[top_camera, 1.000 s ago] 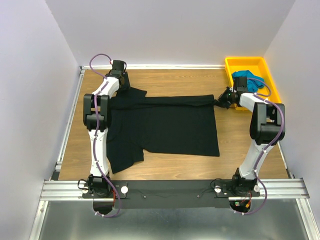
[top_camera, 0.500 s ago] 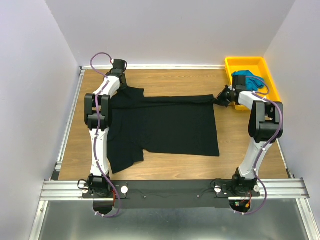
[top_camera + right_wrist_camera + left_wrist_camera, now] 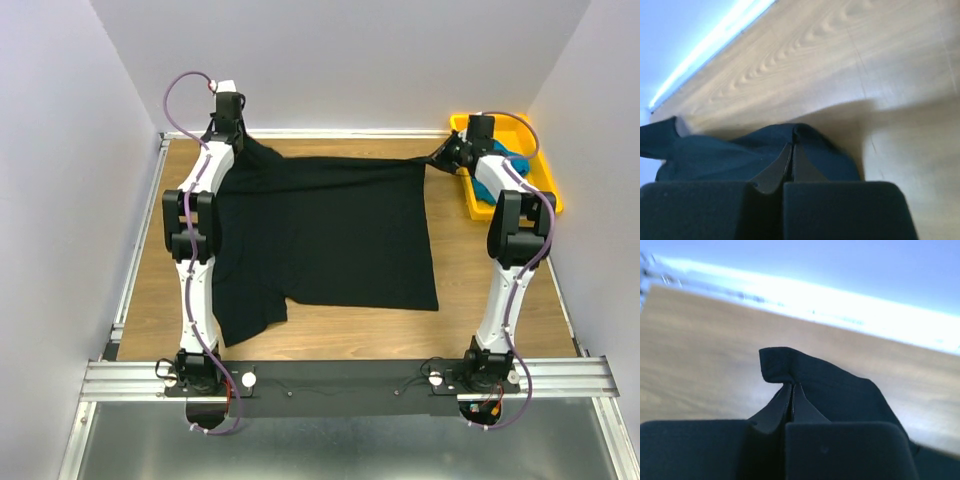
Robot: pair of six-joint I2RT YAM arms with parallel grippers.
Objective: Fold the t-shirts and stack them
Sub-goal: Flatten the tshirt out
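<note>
From above we see the black t-shirt (image 3: 330,235) spread across the counter (image 3: 480,290). Its far edge is stretched taut between the left pincer (image 3: 234,136) and the right pincer (image 3: 441,158), while the near hem and one sleeve lie flat. The teal-blue t-shirt (image 3: 518,160) sits bunched in the yellow tray (image 3: 550,196) at the far right. The wrist views show each pincer closed tight, pinching a fold of black cloth.

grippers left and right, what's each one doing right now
Left gripper: closed, pinching the far left edge of the black t-shirt.
Right gripper: closed, pinching the same shirt's far right corner.
</note>
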